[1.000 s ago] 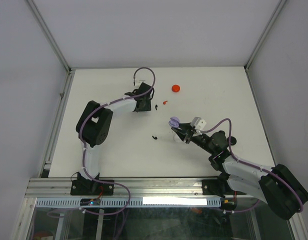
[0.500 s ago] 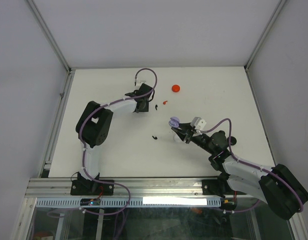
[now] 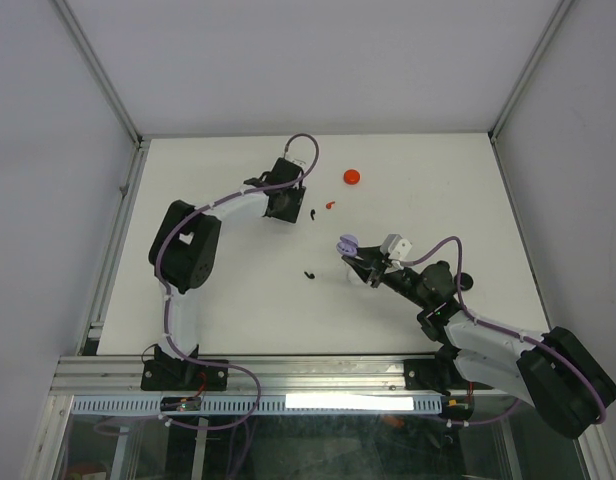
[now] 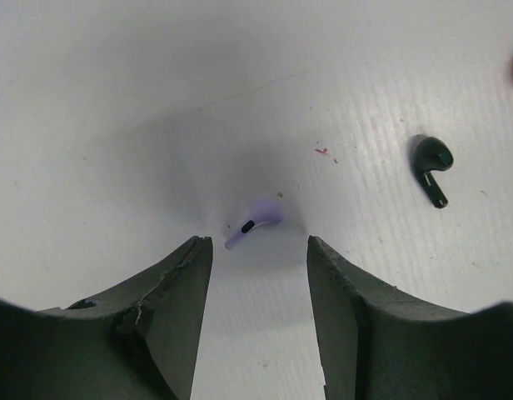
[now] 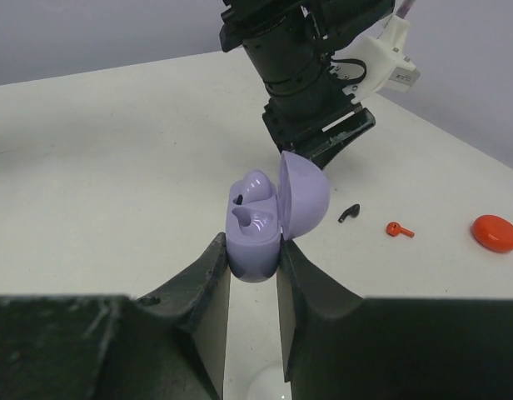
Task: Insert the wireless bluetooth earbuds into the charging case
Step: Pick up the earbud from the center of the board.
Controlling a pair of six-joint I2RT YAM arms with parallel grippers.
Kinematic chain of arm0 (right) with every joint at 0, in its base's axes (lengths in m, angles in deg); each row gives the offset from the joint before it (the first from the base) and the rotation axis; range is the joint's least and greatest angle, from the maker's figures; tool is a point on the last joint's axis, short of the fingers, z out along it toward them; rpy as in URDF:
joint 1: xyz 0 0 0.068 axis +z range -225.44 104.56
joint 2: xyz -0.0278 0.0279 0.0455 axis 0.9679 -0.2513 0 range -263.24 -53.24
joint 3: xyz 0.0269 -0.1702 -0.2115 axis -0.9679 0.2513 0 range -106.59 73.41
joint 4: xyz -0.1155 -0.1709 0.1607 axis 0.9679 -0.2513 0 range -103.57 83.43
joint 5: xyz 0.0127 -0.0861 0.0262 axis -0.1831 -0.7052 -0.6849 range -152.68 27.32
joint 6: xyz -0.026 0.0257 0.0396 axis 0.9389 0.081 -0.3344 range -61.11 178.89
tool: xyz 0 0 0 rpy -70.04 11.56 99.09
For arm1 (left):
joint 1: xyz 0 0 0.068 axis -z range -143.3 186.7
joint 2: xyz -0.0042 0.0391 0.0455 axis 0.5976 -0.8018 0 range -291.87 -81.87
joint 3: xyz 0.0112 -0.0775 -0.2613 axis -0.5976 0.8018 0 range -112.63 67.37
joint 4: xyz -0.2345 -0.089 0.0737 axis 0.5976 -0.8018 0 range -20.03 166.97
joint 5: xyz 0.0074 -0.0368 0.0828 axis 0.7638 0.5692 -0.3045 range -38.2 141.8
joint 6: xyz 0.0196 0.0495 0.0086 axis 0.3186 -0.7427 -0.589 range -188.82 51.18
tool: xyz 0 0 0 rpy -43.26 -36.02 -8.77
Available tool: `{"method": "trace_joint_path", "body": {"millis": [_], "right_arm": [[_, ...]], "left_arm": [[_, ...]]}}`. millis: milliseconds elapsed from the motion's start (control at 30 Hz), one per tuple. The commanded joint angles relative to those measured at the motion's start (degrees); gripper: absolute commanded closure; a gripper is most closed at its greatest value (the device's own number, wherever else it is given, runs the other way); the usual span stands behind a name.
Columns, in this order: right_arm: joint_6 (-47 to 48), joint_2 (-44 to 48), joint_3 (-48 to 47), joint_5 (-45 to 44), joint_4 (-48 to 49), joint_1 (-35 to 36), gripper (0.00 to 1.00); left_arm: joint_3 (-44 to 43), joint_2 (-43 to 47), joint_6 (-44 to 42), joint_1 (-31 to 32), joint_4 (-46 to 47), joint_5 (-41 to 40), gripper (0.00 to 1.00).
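A lilac earbud (image 4: 252, 223) lies on the white table just beyond the tips of my left gripper (image 4: 258, 243), which is open and holds nothing. In the top view that gripper (image 3: 285, 205) points down at the far middle of the table. A black earbud (image 4: 431, 162) lies to its right, and a red earbud (image 3: 330, 205) a little farther right. My right gripper (image 5: 253, 250) is shut on the lilac charging case (image 5: 256, 229), whose lid stands open. One lilac bud sits in its left slot. A second black earbud (image 3: 309, 274) lies left of the case (image 3: 349, 243).
A red round case (image 3: 352, 177) lies shut at the far middle, right of the left gripper. A white round case (image 5: 265, 387) shows under the right gripper. Metal rails (image 3: 118, 220) frame the white table on the left and right.
The left gripper has turned in place, its cable loop swinging right. The right arm and the lilac case have stayed put.
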Motion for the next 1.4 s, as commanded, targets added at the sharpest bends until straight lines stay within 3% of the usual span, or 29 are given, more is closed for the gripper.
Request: {"method": "trace_joint_path", "body": {"millis": [0, 433, 1367], "right_arm": [[-0.2, 0.0, -2.4, 0.7, 3.0, -0.2, 0.89], [-0.1, 0.1, -2.4, 0.5, 2.9, -0.2, 0.89], [0.0, 0.2, -2.5, 0.4, 2.6, -0.2, 0.89]], "left_arm": [[-4.8, 1.7, -7.7, -2.4, 0.7, 8.7, 0.5], [-11.3, -3.7, -12.7, -4.6, -5.3, 16.5, 0.55], [-15.6, -9.1, -13.5, -4.5, -12.9, 17.2, 0.71]]}}
